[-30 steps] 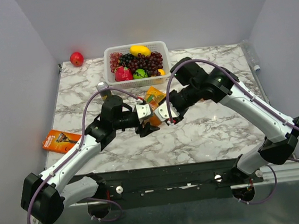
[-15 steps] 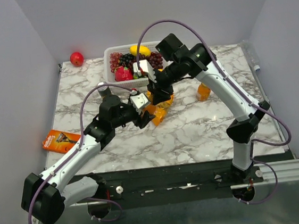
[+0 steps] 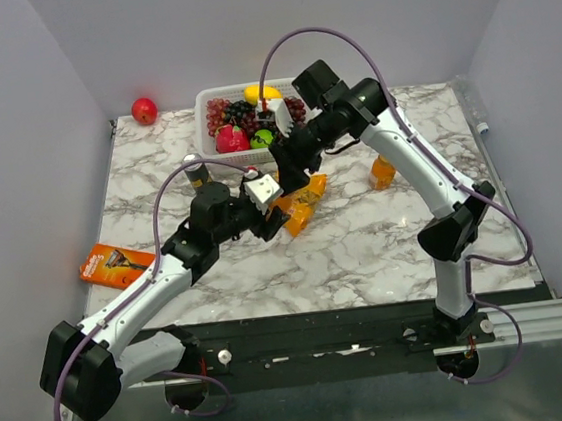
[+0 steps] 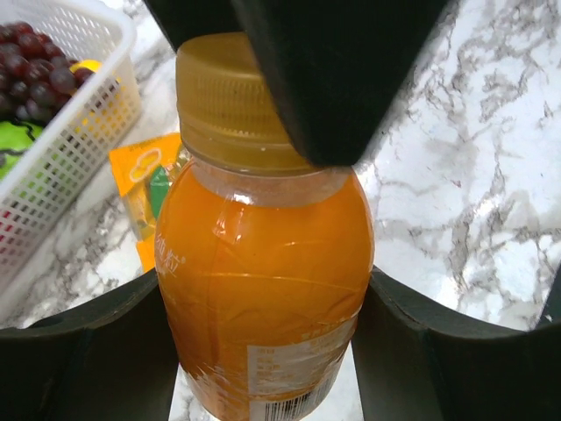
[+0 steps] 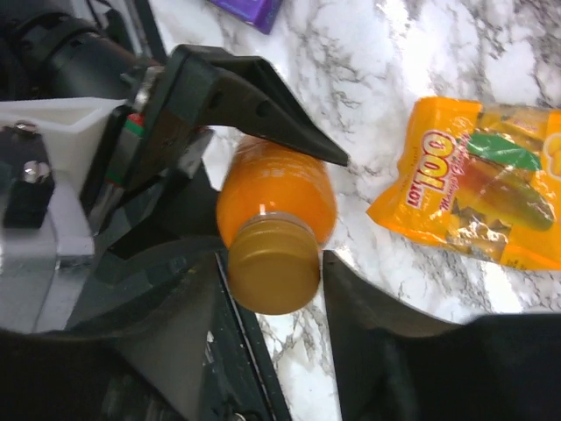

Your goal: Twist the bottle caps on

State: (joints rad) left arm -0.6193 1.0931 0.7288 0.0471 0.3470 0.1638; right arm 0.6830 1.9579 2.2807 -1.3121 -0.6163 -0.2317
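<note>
Nearest, a bottle (image 4: 263, 263) of orange juice is being gripped by the left claw (image 4: 267, 351), whose fingers are pressing against both sides of its body. A golden cap (image 4: 223, 105) is sitting on its neck and is being flanked by the fingers of the right claw (image 5: 273, 263); whether it is being pinched cannot be told. Just beyond, a snack packet (image 3: 309, 189) is lying on the marble surface (image 3: 386, 250). Farther right, a second bottle (image 3: 383, 172) is resting, well short of the fruit basket (image 3: 217, 157) at the back.
</note>
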